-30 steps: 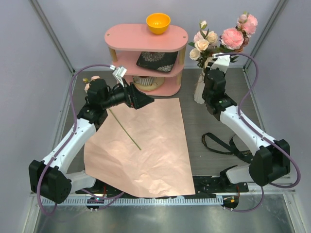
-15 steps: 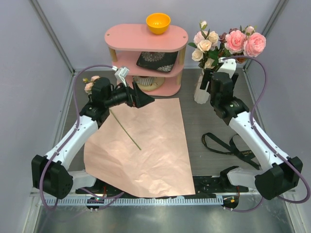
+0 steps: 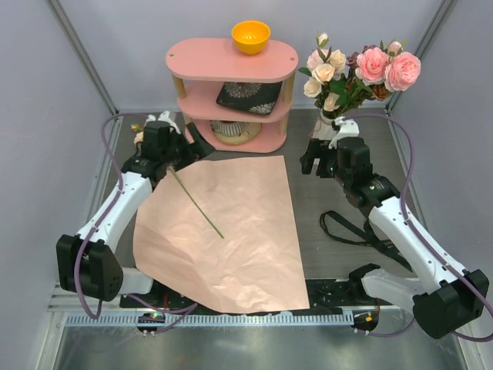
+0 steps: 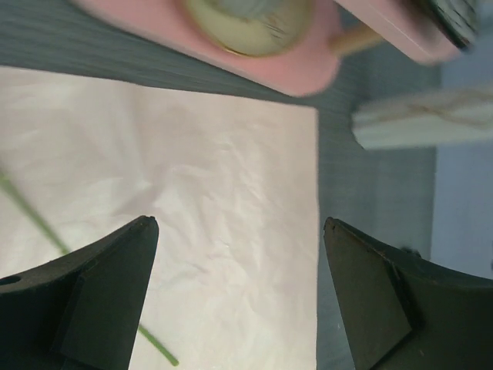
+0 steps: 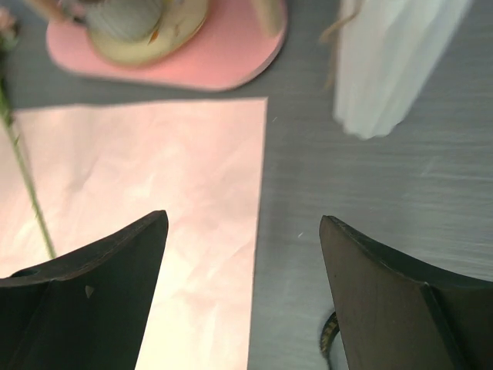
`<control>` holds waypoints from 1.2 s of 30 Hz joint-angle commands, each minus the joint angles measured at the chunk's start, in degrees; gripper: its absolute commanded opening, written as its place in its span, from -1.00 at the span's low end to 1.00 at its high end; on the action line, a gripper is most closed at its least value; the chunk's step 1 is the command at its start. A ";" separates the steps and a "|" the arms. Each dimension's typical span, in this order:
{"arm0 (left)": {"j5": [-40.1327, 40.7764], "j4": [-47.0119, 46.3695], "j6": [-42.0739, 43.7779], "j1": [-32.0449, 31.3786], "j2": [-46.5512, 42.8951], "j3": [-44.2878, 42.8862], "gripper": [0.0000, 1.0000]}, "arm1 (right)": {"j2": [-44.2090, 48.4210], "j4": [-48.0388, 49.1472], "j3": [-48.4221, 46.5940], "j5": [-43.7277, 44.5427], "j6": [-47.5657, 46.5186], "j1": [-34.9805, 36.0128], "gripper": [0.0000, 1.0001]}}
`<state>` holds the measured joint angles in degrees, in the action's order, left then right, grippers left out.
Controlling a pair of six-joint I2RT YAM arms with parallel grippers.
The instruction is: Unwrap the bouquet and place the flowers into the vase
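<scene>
Already most of the flowers (image 3: 362,68) stand in the vase (image 5: 389,58) toward the far right corner of the bench (image 3: 312,193), and the right claw (image 5: 243,218) hangs just in front of the vase, low and clear of the blooms, its jaws spread with nothing between them. The wrapping paper (image 3: 231,247) lies flat from mid-bench to the near edge, opened so stems come free. One stem (image 3: 196,204) lies on its far left part, where the left claw (image 4: 239,223) hovers wide and empty, probably to collect it.
</scene>
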<state>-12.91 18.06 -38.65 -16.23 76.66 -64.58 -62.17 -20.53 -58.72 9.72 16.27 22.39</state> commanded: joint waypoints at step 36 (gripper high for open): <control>33.83 23.33 -11.00 11.31 40.67 -22.96 -0.52 | 9.52 2.34 12.14 -12.44 4.02 11.80 0.71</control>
<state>18.68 43.20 -48.90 -4.64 118.56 -88.60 -52.66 -18.74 -45.60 -2.66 19.66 34.06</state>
